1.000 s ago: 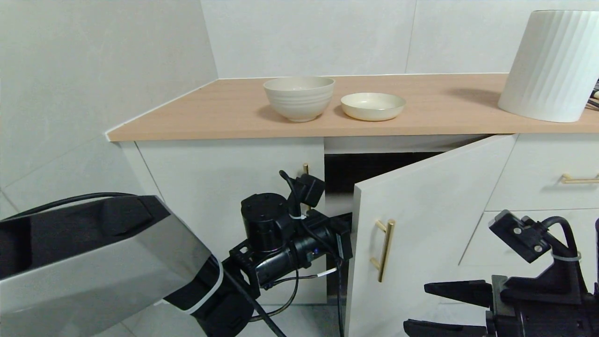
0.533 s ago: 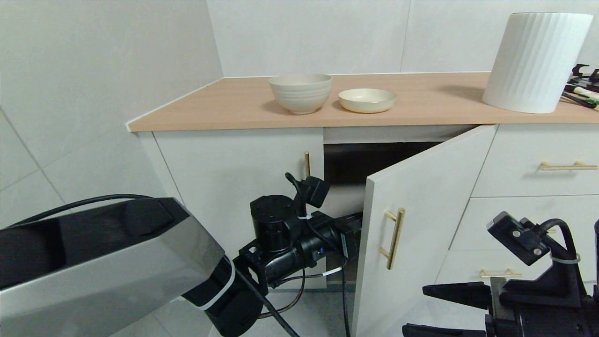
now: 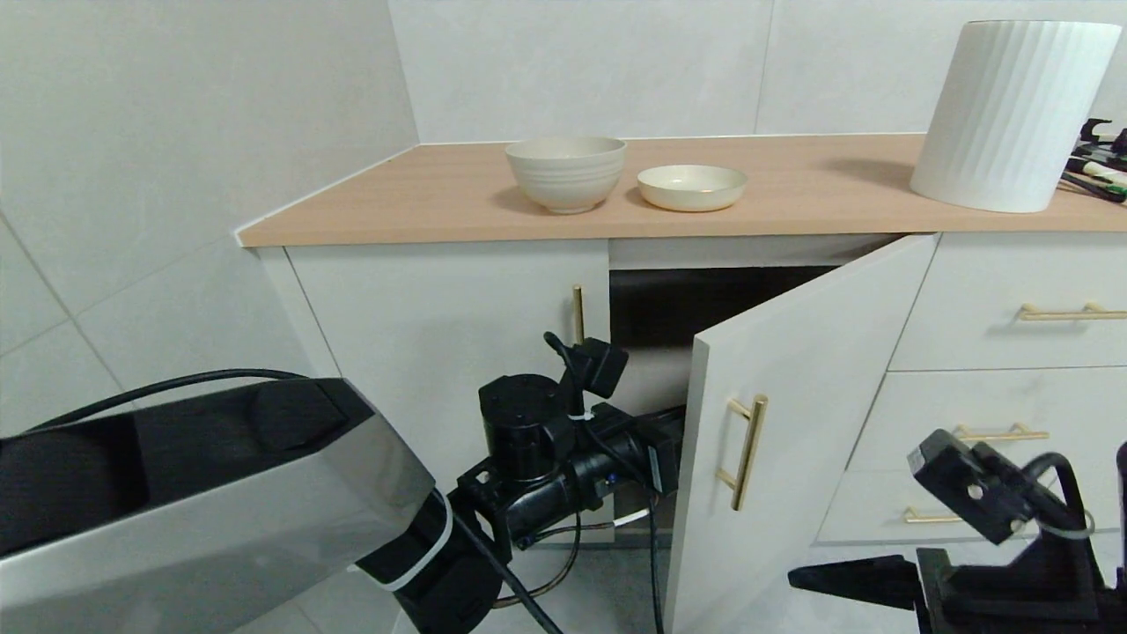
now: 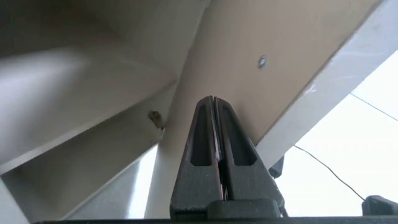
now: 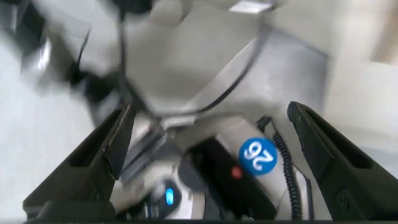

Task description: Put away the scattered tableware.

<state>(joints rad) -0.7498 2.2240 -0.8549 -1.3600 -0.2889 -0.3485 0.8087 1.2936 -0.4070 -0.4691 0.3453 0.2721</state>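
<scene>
Both bowl and plate sit high above clenched left hand; right hand released.

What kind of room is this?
Most likely a kitchen. A bowl and a dish sit on a wooden counter, with cupboards and drawers below and tiled walls behind.
</scene>
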